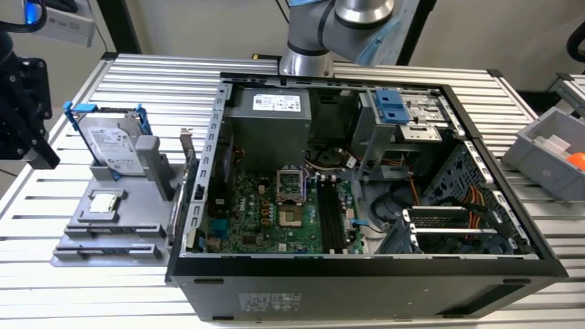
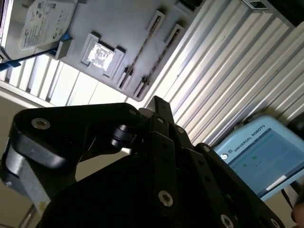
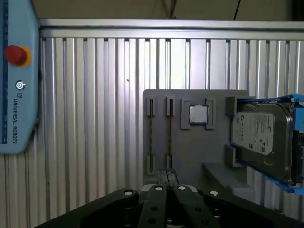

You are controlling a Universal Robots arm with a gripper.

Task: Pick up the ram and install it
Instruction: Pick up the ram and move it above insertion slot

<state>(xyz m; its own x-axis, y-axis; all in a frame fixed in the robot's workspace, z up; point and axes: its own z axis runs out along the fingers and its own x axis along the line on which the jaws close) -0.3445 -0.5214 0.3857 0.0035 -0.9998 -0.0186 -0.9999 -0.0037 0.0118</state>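
The pincer [image 3: 167, 176] is closed, its two fingertips [image 3: 160, 178] pressed together with nothing between them. It hangs above the grey holder [image 3: 190, 152], apart from it and touching nothing there. In the first wrist view its tips line up with one end of the ram [image 3: 169, 137].

The ram stands on edge in a slot of the holder, not yet picked up. A second stick [image 3: 151, 137] like it stands in the slot just beside. Next along the holder lies a small square chip [image 3: 198, 114]. Past that, a hard drive [image 3: 261, 133] in a blue frame leans on its stand.

The holder sits on a ribbed metal table [image 1: 92, 295], on the exterior view's left of an open computer case [image 1: 366, 264]. In that view the hard drive is at the holder's far end. Long black slots [image 1: 331, 219] run across the green board inside the case. A grey bin [image 1: 549, 154] stands at the exterior view's right.
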